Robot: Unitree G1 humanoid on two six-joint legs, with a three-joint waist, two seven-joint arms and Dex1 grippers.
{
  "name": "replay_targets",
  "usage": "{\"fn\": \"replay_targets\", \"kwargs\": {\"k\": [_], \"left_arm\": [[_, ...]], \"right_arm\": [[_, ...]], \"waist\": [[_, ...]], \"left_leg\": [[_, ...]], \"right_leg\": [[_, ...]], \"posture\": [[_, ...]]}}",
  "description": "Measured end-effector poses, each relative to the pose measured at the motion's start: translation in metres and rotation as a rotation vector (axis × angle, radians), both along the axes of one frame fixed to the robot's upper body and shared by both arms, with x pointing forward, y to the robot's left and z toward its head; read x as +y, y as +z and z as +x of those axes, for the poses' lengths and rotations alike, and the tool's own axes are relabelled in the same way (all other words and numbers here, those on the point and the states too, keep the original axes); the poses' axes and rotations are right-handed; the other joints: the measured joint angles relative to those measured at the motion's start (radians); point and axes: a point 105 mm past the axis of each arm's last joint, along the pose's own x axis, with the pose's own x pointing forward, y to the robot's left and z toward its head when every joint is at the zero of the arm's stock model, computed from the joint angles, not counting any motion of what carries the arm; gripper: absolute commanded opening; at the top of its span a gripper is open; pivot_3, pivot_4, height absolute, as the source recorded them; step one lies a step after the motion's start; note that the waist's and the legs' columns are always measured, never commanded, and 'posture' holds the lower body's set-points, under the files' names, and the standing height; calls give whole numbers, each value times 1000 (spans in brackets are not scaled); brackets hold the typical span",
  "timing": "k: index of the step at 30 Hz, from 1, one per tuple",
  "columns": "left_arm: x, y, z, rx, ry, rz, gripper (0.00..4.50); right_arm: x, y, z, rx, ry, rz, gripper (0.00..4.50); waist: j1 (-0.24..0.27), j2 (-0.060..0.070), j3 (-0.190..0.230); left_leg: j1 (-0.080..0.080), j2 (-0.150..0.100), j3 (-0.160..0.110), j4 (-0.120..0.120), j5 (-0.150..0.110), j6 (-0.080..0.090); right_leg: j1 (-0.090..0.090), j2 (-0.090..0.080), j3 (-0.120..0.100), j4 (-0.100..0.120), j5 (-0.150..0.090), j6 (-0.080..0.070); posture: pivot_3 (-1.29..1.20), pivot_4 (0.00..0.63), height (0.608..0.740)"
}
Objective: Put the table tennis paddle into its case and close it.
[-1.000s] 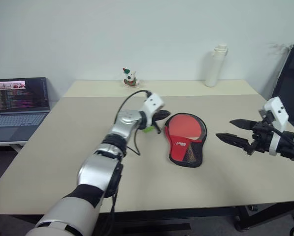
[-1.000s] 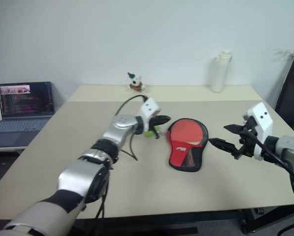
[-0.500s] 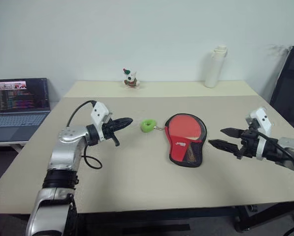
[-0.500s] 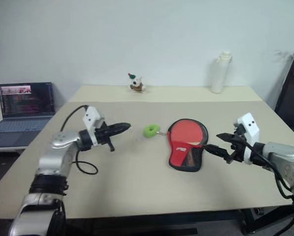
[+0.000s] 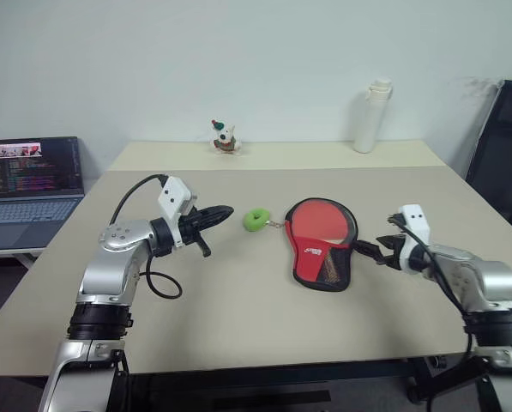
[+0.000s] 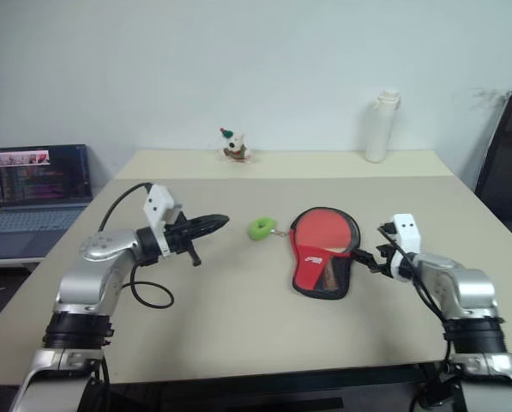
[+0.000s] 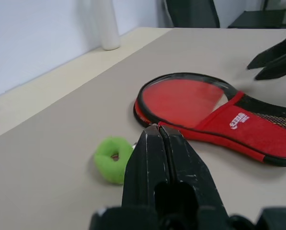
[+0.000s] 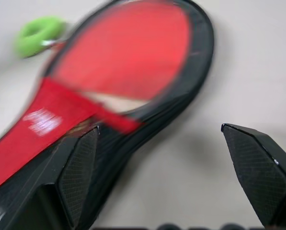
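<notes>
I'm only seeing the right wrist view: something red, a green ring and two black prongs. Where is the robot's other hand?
Observer: The left gripper is shut and points at the small green soft ring from the side away from the red thing, not touching it.
Operator: Anything else standing around?
Observer: A tall white bottle and a small toy figurine stand near the beige table's far edge.
Operator: And off the table?
Observer: An open laptop sits on a separate desk to the robot's left.
</notes>
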Motion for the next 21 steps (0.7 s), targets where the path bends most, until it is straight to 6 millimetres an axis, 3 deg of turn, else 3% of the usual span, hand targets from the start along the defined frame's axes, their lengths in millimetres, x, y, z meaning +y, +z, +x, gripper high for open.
{"fn": "replay_targets", "kwargs": {"k": [3,12,15,21], "left_arm": [[-1,0,0,-1,-3,0,44],[-4,0,0,0,-11,0,44],[-4,0,0,0,-12,0,0],[-5,-1,0,0,-13,1,0]], "right_arm": [[3,-12,5,28,-5,4,4500],[26,-20,15,39,57,-12,4500],[36,-20,17,40,82,-24,3922],[51,-24,20,72,123,-2,1894]], "waist": [[0,0,0],[-3,0,0],[-6,0,0],[-10,0,0]], "left_leg": [[0,0,0,-1,0,0],[0,0,0,0,0,0],[1,1,0,0,0,0],[2,1,1,0,0,0]], "right_leg": [[-1,0,0,0,0,0],[-1,0,0,1,0,0],[-1,0,1,1,0,0],[0,1,1,2,1,-1]], "posture": [[0,150,740],[0,150,740],[0,150,740],[0,150,740]]}}
